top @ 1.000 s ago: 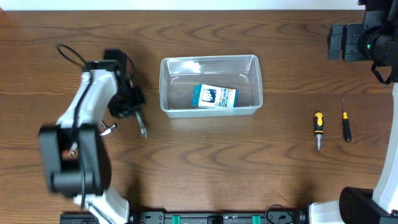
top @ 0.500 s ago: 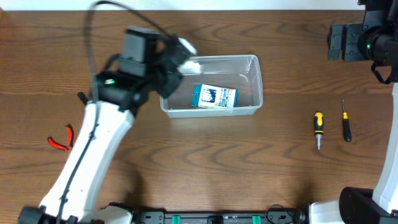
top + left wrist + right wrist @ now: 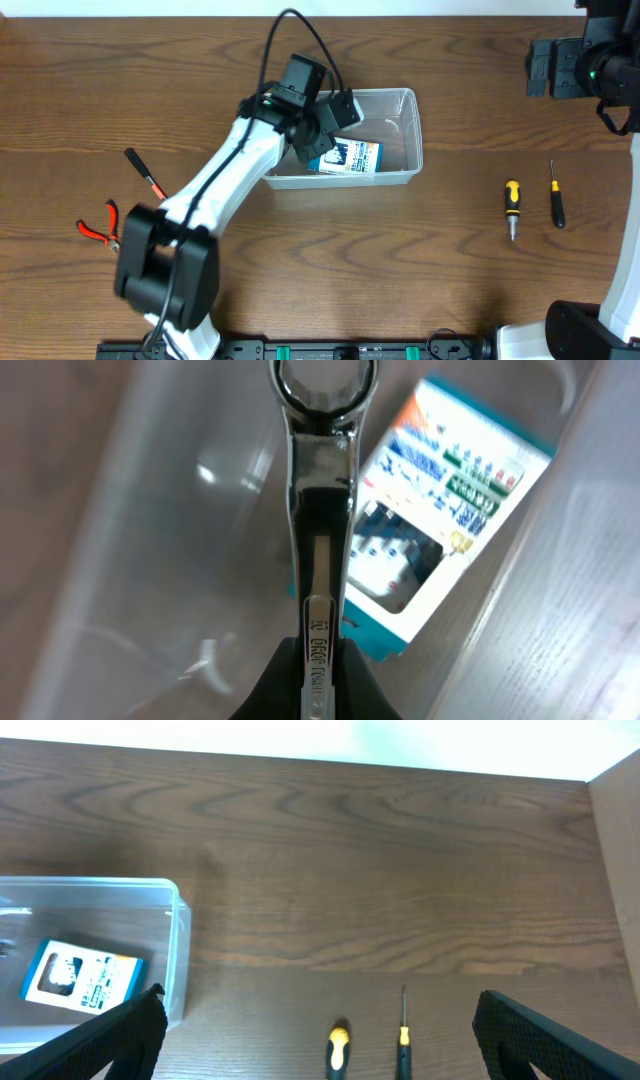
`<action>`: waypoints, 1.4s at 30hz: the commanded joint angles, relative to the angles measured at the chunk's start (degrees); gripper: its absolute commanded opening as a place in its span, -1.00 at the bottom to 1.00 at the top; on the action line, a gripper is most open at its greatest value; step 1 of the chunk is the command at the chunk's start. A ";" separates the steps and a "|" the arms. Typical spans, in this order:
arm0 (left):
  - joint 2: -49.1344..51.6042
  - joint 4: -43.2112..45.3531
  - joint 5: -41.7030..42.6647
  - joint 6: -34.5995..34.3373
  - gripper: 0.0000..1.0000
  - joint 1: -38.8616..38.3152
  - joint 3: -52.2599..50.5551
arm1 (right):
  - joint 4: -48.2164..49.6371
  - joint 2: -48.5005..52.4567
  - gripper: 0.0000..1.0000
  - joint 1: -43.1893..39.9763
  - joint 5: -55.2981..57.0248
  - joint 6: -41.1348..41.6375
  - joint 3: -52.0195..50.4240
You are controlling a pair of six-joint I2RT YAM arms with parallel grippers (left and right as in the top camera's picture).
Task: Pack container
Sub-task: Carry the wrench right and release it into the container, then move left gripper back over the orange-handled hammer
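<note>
From overhead, the left gripper (image 3: 325, 130) hangs over the container (image 3: 412, 130), a clear, thick-rimmed tub on the wooden table (image 3: 300, 260). Its jaws cannot be made out here. A blue-and-white box (image 3: 350, 156) lies inside the container. The right gripper (image 3: 545, 68) sits well apart from the container.

In the left wrist view, the jaws pinch narrowly on a steel wrench (image 3: 320, 510), whose ring end is inside the container, beside the box. The stamp on the shaft includes "DROP".

In the right wrist view, the fingers (image 3: 110, 1035) stand wide apart, holding nothing. A yellow-handled screwdriver (image 3: 338, 1048) lies outside the container.
</note>
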 commanded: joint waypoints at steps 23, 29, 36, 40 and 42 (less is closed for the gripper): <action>-8.74 -1.07 -14.32 -13.46 0.31 0.04 0.61 | 0.35 0.02 0.99 -0.24 -0.44 -0.52 -0.26; -25.62 -5.75 -25.38 -29.24 0.56 4.85 0.61 | 0.28 0.02 0.98 -0.24 -0.44 -0.52 -0.26; -34.10 -23.58 -25.75 -54.21 0.82 27.19 0.59 | 0.33 0.02 0.98 -0.24 -0.46 -0.50 -0.26; -32.35 -26.40 -23.61 -57.42 0.82 35.28 0.15 | 0.24 0.02 0.98 -0.24 -0.44 -1.53 -0.24; -29.81 -26.84 -21.09 -61.16 0.83 39.17 -0.57 | 0.22 0.02 0.99 -0.24 -0.44 -1.84 -0.26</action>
